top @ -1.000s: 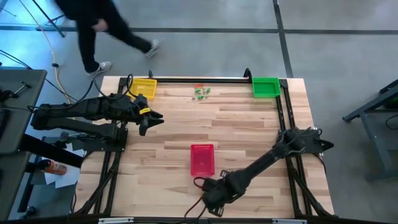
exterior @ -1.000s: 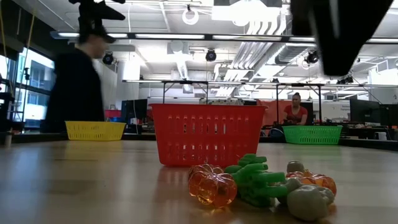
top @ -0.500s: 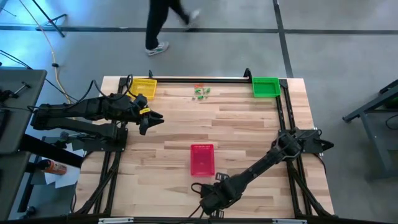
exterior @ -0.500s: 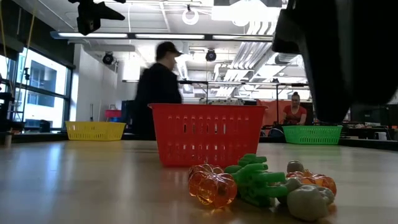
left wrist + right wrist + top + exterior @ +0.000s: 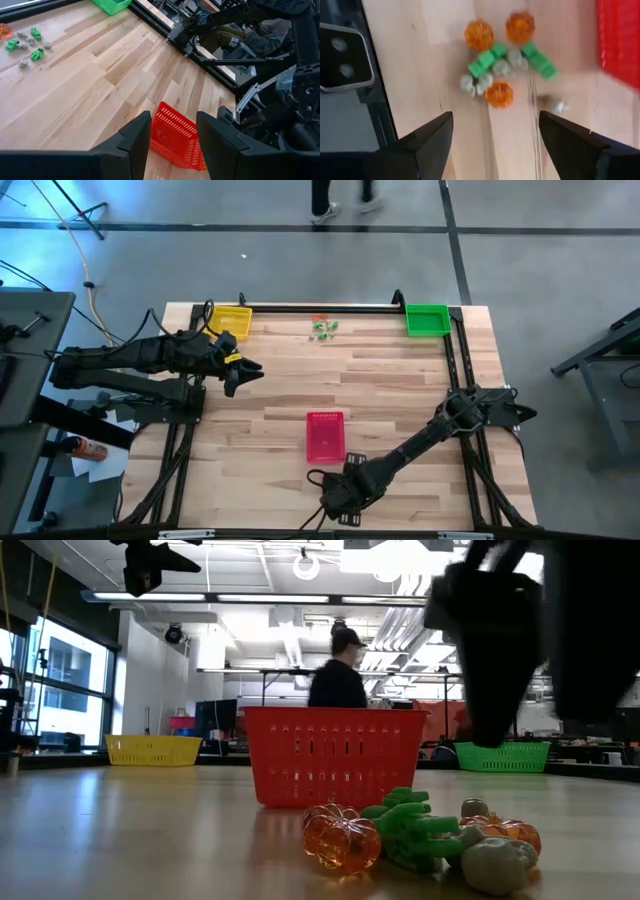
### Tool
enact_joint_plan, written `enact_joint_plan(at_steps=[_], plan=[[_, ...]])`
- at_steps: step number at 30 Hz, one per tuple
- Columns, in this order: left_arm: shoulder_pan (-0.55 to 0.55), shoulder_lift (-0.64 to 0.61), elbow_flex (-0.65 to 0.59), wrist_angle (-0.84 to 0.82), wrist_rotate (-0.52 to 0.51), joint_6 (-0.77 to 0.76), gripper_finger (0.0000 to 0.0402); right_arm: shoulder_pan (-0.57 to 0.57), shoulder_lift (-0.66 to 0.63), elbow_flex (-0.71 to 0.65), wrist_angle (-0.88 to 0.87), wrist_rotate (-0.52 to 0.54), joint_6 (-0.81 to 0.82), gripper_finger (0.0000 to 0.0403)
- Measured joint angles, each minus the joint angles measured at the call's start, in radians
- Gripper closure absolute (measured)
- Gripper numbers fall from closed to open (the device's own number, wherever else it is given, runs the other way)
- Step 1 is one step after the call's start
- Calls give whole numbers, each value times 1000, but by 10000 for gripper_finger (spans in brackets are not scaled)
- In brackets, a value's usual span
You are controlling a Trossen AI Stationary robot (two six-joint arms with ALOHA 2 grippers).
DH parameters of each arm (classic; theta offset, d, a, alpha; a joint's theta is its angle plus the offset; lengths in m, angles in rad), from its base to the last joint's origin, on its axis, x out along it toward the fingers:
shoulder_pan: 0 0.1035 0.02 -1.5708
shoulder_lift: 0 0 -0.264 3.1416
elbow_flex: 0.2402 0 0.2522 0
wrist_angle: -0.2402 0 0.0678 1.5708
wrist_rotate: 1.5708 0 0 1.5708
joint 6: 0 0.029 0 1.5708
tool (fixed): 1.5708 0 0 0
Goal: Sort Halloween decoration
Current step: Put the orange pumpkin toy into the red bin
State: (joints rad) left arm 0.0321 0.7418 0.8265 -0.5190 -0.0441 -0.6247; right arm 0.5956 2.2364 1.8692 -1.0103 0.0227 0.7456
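Observation:
A heap of Halloween decoration (image 5: 420,835) lies near the table's near edge: orange pumpkins, green pieces and grey pieces (image 5: 500,65). My right gripper (image 5: 495,145) hangs above it, pointing down, open, with nothing between its fingers; the high view shows it at the near edge (image 5: 338,505). A second small heap of trinkets (image 5: 322,327) lies at the far edge, also in the left wrist view (image 5: 27,42). My left gripper (image 5: 233,383) waits open above the table's left part, empty (image 5: 175,145).
A red basket (image 5: 324,436) stands just beyond the near heap. A yellow basket (image 5: 230,318) sits at the far left corner and a green basket (image 5: 427,319) at the far right. A camera mount (image 5: 340,57) stands beside the near heap. A person (image 5: 338,670) walks beyond the far edge.
My right gripper has sunk toward the near heap and turned about its own axis, and its fingers now stand wider apart. The trinkets and baskets have kept their places. The person behind the table has walked from left to right.

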Motion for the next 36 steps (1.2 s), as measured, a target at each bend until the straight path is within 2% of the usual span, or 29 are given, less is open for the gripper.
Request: enact_joint_plan(at_steps=[7,13,17,21,29,36], plan=[[0,0,0,0,0,0,252,1,0,0,-4,-22,-2,109],[0,0,0,0,0,0,252,1,7,-1,20,41,-203,110],[0,0,0,0,0,0,252,1,20,-1,42,55,-271,110],[0,0,0,0,0,0,252,1,58,-2,48,28,-281,110],[0,0,0,0,0,6,252,1,77,-2,71,43,-283,110],[0,0,0,0,0,7,252,1,76,-3,74,79,-283,153]])
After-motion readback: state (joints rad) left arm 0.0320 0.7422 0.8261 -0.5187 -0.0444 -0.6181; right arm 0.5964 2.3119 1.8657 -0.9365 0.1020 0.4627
